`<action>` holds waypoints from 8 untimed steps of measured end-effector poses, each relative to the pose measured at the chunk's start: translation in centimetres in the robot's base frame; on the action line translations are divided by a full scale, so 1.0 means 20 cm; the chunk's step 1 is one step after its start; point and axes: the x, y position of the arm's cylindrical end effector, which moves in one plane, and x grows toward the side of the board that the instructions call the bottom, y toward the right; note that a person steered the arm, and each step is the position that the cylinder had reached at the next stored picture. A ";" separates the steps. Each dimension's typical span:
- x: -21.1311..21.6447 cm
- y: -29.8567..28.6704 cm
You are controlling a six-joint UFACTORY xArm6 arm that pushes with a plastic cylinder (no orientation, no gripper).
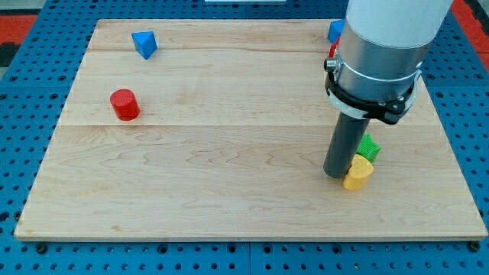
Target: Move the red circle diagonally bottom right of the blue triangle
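The red circle [124,105] is a short, squat cylinder with a flat round top, glossy plastic red, standing upright on the table [229,153] far to the view's left of my tip [337,176] and somewhat nearer the view's top. The blue triangle [144,43] sits above it toward the view's top, slightly to the view's right, apart from it. My arm comes down from the view's top right as a broad pale cylinder with a grey collar and a black ring, narrowing to the dark rod, which stands upright; there are no fingers here, only the rod, so nothing is held. My tip rests on the wood, touching or just beside the yellow block [357,173] on its left, with the green block [369,147] just behind. A blue block [335,30] and a red block [333,51] peek out beside the arm. The table is light wood planks on blue perforated board [23,137].
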 end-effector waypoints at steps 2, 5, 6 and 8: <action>0.03 -0.04; -0.24 -1.36; -0.44 -1.62; -0.74 -1.49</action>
